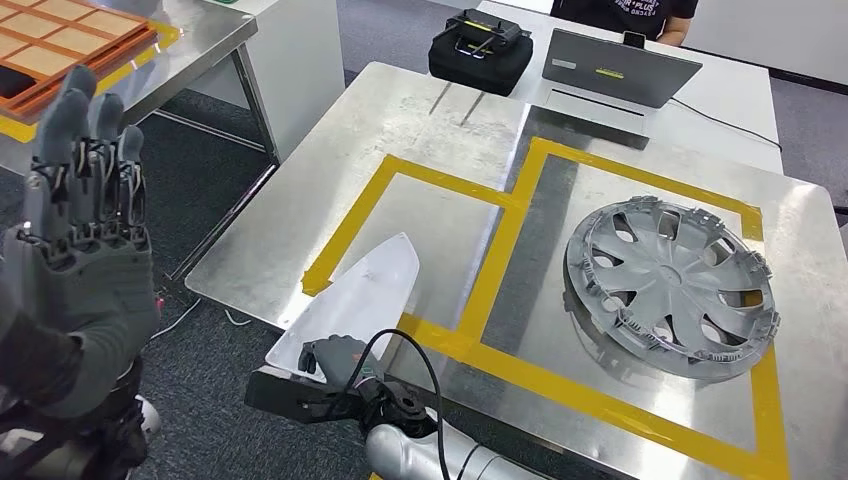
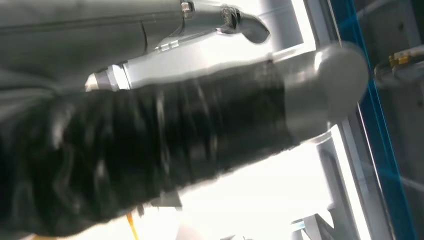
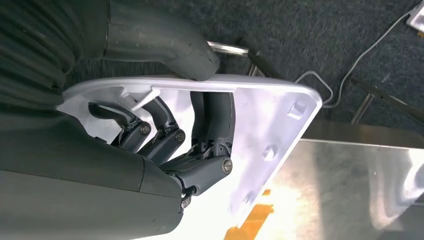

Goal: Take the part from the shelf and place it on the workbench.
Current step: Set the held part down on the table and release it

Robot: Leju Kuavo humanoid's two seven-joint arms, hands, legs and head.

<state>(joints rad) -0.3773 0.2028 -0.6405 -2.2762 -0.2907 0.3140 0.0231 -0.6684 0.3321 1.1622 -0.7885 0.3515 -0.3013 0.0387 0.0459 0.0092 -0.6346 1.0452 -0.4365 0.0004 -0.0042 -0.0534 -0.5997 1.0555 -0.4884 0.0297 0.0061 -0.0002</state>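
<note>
Right wrist view: right hand [image 3: 165, 135] clamps the white pointed plastic panel [image 3: 280, 140], thumb on one face, dark fingers [image 3: 210, 125] curled under the other. From the head view the panel [image 1: 365, 290] hangs over the near edge of the steel workbench [image 1: 450, 130], tip aimed at 12 o'clock into the yellow-taped box [image 1: 400, 175]. Grey wheel cover [image 1: 670, 285] sits at 3 o'clock. Left hand [image 1: 85, 250] raised, fingers spread, holding nothing (blurred at its wrist). Risk: released here, the overhanging wide end would likely tip off onto the floor.
</note>
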